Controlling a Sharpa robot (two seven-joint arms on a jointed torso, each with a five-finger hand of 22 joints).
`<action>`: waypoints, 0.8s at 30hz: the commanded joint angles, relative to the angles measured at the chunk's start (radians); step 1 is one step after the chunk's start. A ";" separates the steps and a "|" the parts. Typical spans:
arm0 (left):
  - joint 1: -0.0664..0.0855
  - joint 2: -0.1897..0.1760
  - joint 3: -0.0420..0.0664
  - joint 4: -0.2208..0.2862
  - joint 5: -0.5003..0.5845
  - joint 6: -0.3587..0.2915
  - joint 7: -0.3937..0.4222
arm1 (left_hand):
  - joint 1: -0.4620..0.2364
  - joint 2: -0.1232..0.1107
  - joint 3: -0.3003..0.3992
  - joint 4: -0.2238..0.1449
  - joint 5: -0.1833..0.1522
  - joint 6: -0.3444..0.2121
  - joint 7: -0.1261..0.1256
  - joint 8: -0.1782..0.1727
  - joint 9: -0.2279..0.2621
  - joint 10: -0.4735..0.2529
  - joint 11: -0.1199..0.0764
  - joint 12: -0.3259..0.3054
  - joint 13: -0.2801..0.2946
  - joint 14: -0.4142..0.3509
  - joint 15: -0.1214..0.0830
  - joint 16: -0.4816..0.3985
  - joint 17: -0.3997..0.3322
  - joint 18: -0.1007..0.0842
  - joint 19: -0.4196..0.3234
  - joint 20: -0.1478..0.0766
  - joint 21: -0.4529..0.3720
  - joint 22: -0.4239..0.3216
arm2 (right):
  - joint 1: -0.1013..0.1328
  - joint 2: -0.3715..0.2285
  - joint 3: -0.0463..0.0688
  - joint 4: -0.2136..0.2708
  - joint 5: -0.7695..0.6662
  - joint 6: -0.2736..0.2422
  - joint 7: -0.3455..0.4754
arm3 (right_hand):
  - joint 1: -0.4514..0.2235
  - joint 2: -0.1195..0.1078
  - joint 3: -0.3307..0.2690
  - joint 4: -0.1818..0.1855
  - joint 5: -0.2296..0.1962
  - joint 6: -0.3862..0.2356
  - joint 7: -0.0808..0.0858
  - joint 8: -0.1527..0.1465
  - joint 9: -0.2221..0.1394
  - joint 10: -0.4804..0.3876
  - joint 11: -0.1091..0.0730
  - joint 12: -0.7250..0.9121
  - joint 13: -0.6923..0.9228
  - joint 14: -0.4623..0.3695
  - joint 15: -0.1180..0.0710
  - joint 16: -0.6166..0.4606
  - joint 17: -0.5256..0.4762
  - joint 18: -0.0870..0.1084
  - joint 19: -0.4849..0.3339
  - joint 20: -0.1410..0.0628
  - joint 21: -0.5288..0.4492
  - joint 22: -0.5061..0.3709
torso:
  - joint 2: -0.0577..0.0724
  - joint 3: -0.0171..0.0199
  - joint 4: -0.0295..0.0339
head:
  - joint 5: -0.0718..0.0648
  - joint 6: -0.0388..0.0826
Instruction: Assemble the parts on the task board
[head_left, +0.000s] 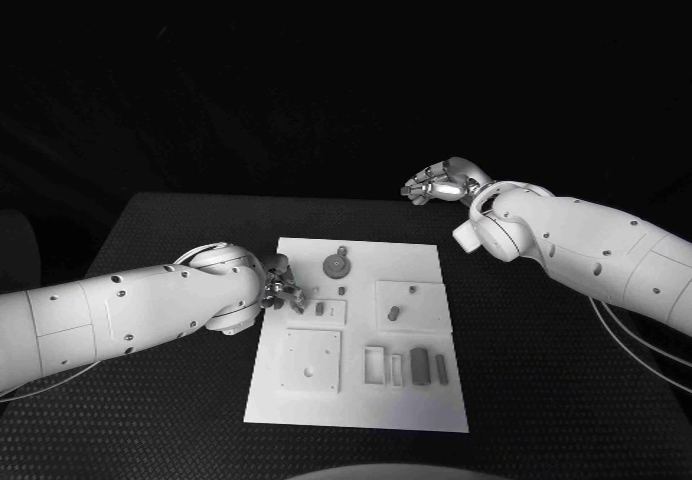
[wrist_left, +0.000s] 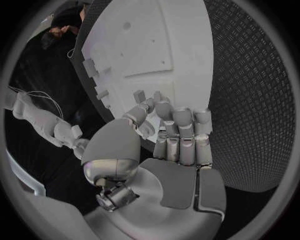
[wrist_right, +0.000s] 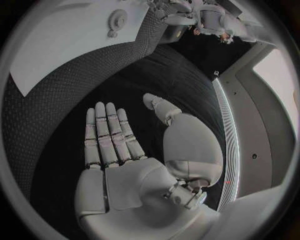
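Hovering at the board's left edge, left hand low over the white plate, fingers curled together toward the thumb, likely set for a small pick; cannot tell whether anything sits between the fingertips. Parked at the table's far edge, right of the middle, right hand, palm flat and fingers straight and apart in the wrist view, holding nothing, probably kept clear to leave the board free. Lying on the board near its far edge, gear, just beyond the left hand. Sitting beside the near right recesses, two dark bars, side by side. Resting in its square mid-right, one small peg. Looks early in the job: most parts loose.
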 joint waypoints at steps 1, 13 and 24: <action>-0.004 0.008 -0.002 0.000 -0.038 0.032 0.000 | -0.017 0.006 -0.003 -0.009 0.029 0.063 -0.047 0.129 0.257 0.046 -0.046 0.013 0.005 0.019 -0.028 0.010 0.004 0.006 0.007 -0.121 0.008 0.021 | 0.000 0.000 0.001 0.002 0.000 0.013 0.007 | 0.003 0.003 -0.004 0.000 0.006 -0.008 0.020 0.004 -0.002 0.005 0.001 -0.006 -0.001 -0.006 -0.001 -0.005 -0.001 -0.013 -0.008 0.001 -0.003 0.001 | 0.000 -0.0005 -0.0002 | 0.000 -0.001; -0.005 0.014 -0.002 0.005 -0.050 0.033 0.008 | -0.037 0.011 0.002 -0.034 0.097 0.091 -0.060 0.159 0.307 0.046 -0.051 0.053 0.013 0.024 -0.026 0.042 0.012 0.009 0.007 -0.122 0.030 0.020 | 0.000 -0.001 0.001 0.003 0.000 0.014 0.007 | 0.003 0.003 -0.004 0.000 0.006 -0.008 0.020 0.004 -0.002 0.005 0.001 -0.006 -0.001 -0.006 -0.001 -0.005 -0.001 -0.013 -0.008 0.001 -0.004 0.002 | 0.000 -0.0003 0.0003 | -0.001 -0.005; -0.006 0.015 -0.002 -0.002 -0.074 0.031 0.007 | -0.035 0.015 0.008 -0.044 0.110 0.093 -0.063 0.167 0.316 0.046 -0.053 0.065 0.015 0.024 -0.026 0.052 0.014 0.011 0.007 -0.122 0.036 0.021 | 0.000 -0.002 0.001 0.003 0.000 0.015 0.008 | 0.002 0.003 -0.004 0.000 0.007 -0.008 0.020 0.004 -0.002 0.005 0.001 -0.007 -0.001 -0.006 -0.001 -0.006 -0.001 -0.013 -0.008 0.001 -0.004 0.002 | -0.001 -0.0005 0.0013 | -0.001 -0.004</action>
